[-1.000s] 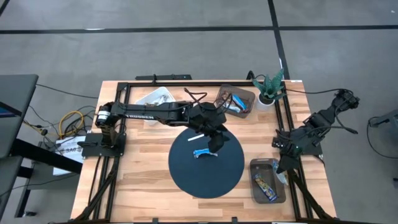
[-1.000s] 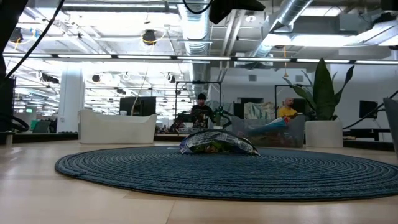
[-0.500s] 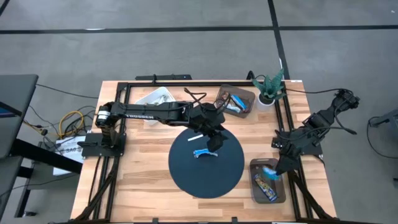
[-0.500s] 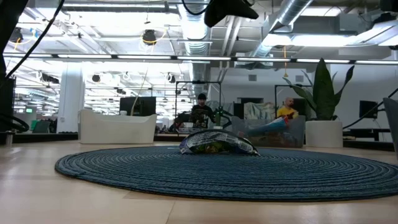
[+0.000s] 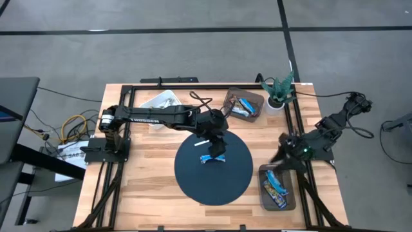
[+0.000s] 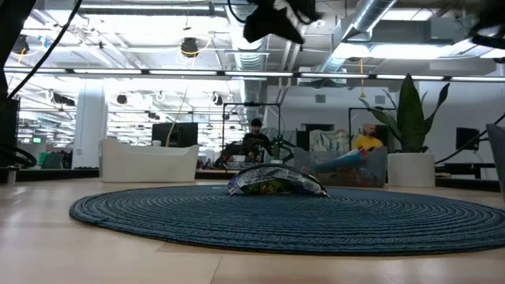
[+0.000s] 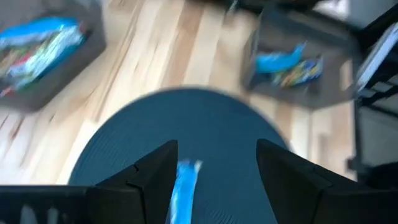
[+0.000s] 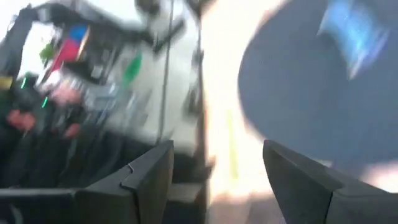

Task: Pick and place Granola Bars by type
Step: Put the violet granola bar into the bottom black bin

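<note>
One blue granola bar [image 5: 210,158] lies flat on the round dark blue mat [image 5: 193,183]; the low view shows the bar [image 6: 276,183] at the mat's middle. My left gripper [image 5: 217,147] hangs open above it, and in the left wrist view the bar [image 7: 182,186] shows below, between the two fingers [image 7: 149,177]. My right gripper [image 8: 214,180] is open and holds nothing; it hangs at the table's right side [image 5: 280,154], just beyond the near right bin [image 5: 265,196], where blue and multicoloured bars [image 5: 273,187] lie.
A second dark bin [image 5: 252,98] with bars stands at the far middle, a white tray [image 5: 161,101] left of it, and a potted plant [image 5: 280,90] at the far right. A thin white strip [image 5: 201,142] lies on the mat. A black frame [image 5: 129,129] borders the table.
My right gripper has swung from over the near right bin toward the mat. A blue bar that showed at it half a second ago now lies in that bin. My left gripper has shifted slightly toward the table's left, over the blue bar on the mat.
</note>
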Motion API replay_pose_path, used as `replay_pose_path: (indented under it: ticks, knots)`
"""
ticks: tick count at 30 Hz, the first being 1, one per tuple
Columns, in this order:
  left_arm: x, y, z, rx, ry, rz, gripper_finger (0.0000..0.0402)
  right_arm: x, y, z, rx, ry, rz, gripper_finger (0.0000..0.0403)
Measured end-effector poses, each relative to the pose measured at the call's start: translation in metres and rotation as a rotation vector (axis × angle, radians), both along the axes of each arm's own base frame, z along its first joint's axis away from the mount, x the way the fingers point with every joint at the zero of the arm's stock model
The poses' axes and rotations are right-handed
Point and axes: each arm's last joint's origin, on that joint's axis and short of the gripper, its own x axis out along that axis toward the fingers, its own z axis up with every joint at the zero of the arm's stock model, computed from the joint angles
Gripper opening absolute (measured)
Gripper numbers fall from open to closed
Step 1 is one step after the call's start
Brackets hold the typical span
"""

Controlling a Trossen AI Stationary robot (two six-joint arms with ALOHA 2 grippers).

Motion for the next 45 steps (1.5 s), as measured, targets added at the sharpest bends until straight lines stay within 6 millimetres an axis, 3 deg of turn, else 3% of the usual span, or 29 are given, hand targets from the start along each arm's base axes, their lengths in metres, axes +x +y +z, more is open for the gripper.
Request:
replay_pose_path:
  ticks: [6,10,20,25,40,45]
  knots:
    - [-0.006,0.001,-0.01,0.021,0.09,-0.002,0.021,0.007,-0.013,0.01,-0.303,-0.256,-0.306,0.024]
    - [-0.009,0.001,-0.036,0.017,0.174,-0.005,0.0203,0.011,-0.019,0.017,-0.447,-0.354,-0.412,0.024]
    - [-0.022,0.001,-0.109,0.043,0.311,-0.047,0.0175,0.018,-0.022,0.018,-0.503,-0.361,-0.43,0.024]
    - [-0.026,0.0,-0.132,-0.002,0.302,-0.047,0.0174,0.022,-0.02,0.018,-0.496,-0.368,-0.436,0.024]
    - [-0.023,-0.015,-0.139,0.034,0.219,-0.153,0.0174,0.037,-0.011,0.01,-0.487,-0.311,-0.433,0.024]
    - [-0.013,-0.017,-0.163,0.01,0.247,-0.17,0.0174,0.039,-0.01,0.01,-0.48,-0.317,-0.433,0.024]
